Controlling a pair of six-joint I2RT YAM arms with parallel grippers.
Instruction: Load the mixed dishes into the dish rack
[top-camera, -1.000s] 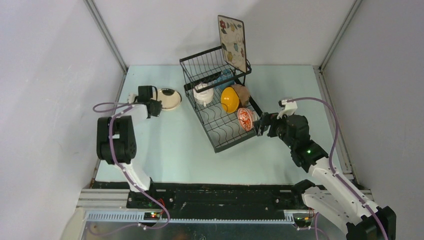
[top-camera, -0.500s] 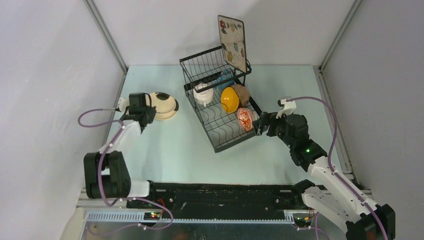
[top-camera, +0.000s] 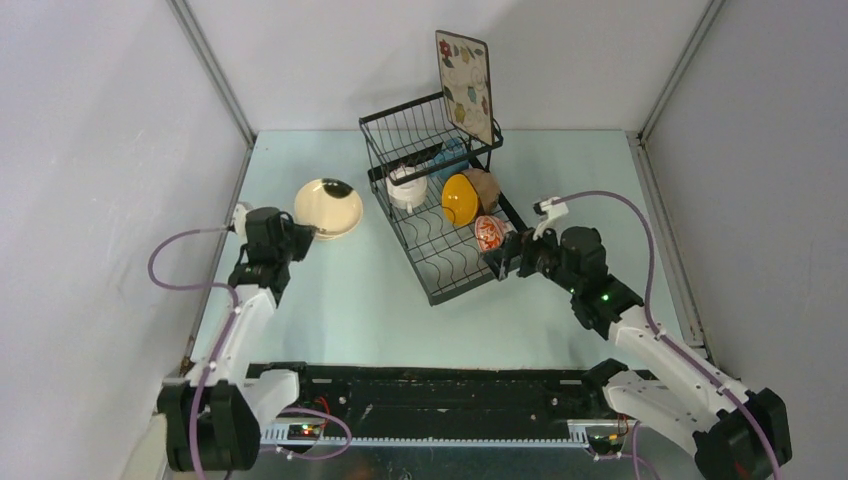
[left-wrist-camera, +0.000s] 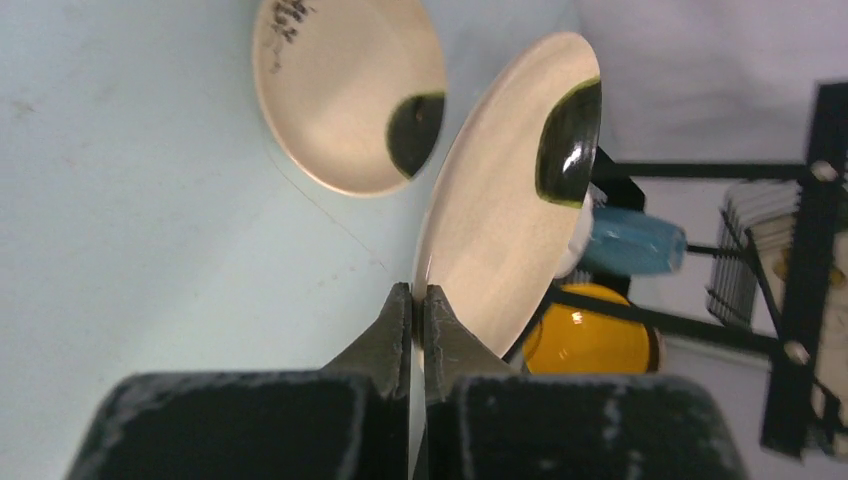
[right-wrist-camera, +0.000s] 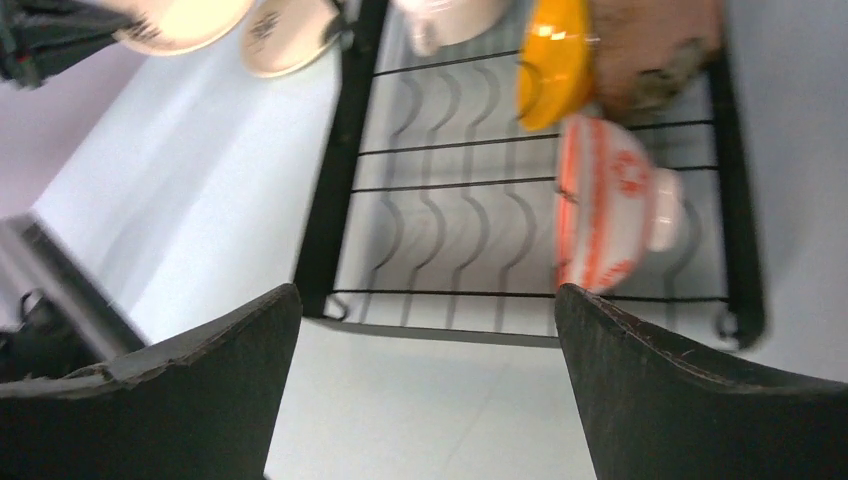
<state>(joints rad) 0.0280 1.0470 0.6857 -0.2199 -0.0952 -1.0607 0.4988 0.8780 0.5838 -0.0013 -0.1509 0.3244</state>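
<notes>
My left gripper (left-wrist-camera: 420, 292) is shut on the rim of a round cream plate (left-wrist-camera: 505, 190), which hangs tilted above the table. A second round cream plate (left-wrist-camera: 345, 95) lies flat behind it. From above, the left gripper (top-camera: 302, 233) sits left of the black dish rack (top-camera: 436, 292), holding the plate (top-camera: 328, 207). The rack holds a white cup (top-camera: 407, 187), a blue mug (top-camera: 450, 155), a yellow bowl (top-camera: 459, 198), a brown bowl (top-camera: 486, 186) and a red-patterned bowl (top-camera: 489, 235). A square floral plate (top-camera: 465, 85) stands at the raised basket. My right gripper (right-wrist-camera: 425, 290) is open and empty at the rack's near right corner.
White walls close in the pale green table (top-camera: 360, 300) on three sides. The rack's lower tray (right-wrist-camera: 450, 240) has bare wire slots in front of the bowls. Both arms' purple cables loop beside them.
The left arm has risen, lifting one round plate by its rim. The right gripper has shifted left, closer to the rack's near corner.
</notes>
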